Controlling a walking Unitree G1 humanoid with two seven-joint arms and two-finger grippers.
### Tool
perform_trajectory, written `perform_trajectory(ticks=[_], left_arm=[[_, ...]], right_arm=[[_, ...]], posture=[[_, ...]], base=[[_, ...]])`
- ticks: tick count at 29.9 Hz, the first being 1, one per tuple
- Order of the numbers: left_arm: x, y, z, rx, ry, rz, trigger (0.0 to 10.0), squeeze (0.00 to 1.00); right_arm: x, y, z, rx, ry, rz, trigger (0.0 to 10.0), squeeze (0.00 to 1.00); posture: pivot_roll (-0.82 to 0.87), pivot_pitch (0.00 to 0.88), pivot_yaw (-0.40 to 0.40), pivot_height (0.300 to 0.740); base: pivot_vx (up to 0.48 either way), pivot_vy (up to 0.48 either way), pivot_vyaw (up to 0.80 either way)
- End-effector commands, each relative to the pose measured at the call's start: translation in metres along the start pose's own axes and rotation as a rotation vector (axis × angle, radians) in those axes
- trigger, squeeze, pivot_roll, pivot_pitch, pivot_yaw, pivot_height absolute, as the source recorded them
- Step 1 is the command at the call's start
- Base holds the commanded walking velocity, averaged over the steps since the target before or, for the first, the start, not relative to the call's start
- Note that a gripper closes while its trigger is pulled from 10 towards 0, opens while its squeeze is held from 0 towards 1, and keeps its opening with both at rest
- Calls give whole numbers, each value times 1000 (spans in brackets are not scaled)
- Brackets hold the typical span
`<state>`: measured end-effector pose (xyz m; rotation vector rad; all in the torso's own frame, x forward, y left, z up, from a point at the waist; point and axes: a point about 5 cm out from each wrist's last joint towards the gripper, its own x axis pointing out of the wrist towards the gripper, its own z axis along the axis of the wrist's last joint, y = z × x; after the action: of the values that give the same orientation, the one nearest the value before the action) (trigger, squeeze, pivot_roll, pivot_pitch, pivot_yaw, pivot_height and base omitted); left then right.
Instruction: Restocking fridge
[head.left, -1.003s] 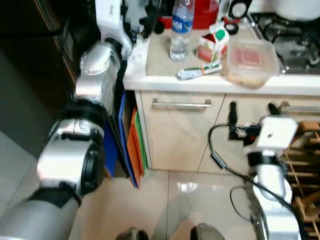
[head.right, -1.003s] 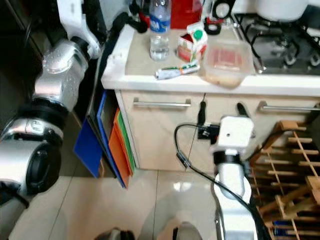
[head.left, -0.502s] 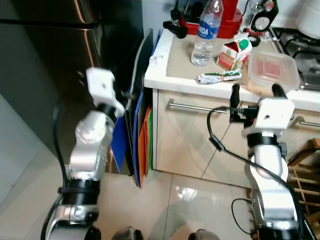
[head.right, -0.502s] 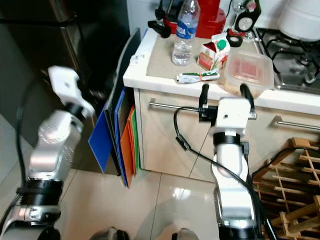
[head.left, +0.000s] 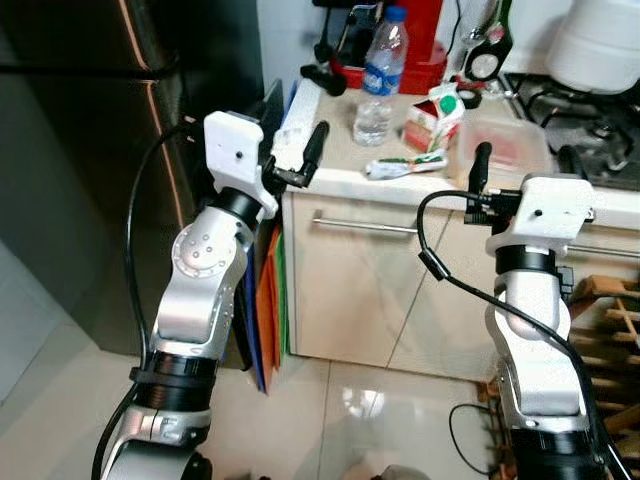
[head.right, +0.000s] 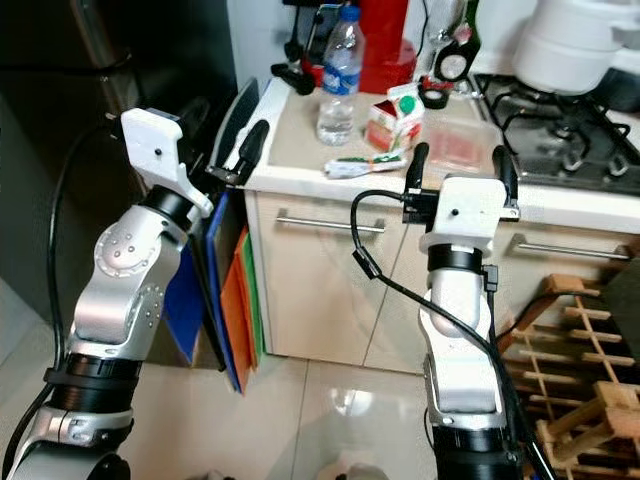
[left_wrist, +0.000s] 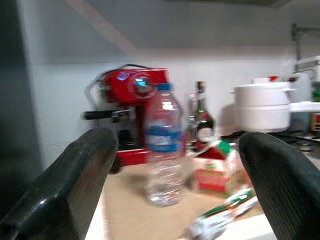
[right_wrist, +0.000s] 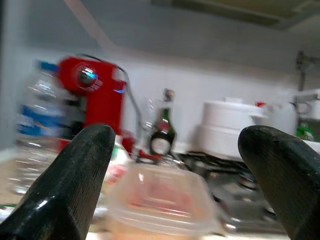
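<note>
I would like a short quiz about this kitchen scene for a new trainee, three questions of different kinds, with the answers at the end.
1. True or false: the left gripper is shut on the water bottle.
2. Which thing lies nearest the counter's front edge? A) the red coffee machine B) the tube C) the white pot
3. Fill in: the right gripper, fingers open, is raised before the clear ______ container.

Key: 1 false, both grippers are open and hold nothing. 2 B. 3 plastic.
</note>
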<state>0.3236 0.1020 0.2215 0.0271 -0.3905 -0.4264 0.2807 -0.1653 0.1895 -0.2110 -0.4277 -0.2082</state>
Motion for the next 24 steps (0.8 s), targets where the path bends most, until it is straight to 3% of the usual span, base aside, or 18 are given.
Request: perform_trajectory(ticks=[1,7,11,17,24], left_arm=[[3,6,-7,6,47,22,10000,0],[2,16,-9,-13,54,68,10000,0],[5,24,4,-9,3,102,10000,0],[15,29,22,16,-55,109,10000,0],[17,27,15,35,-24,79,10000,0]], right_arm=[[-3,2,-5,3,19,14,10000,0],[-6,10,-8,15,27,45,10000,0],[-2,12,-3,7,-2,46,10000,0],[14,5,15,0,-91,-19,10000,0],[19,4,15,3,-95,-31,10000,0]], posture=[[-134,0,14,727],[-131,0,10,727],[-120,0,5,727],[-112,0,9,727],[-113,0,10,727]], base=[[0,0,0],[0,0,0],[0,0,0],[431,0,0],[454,0,0]])
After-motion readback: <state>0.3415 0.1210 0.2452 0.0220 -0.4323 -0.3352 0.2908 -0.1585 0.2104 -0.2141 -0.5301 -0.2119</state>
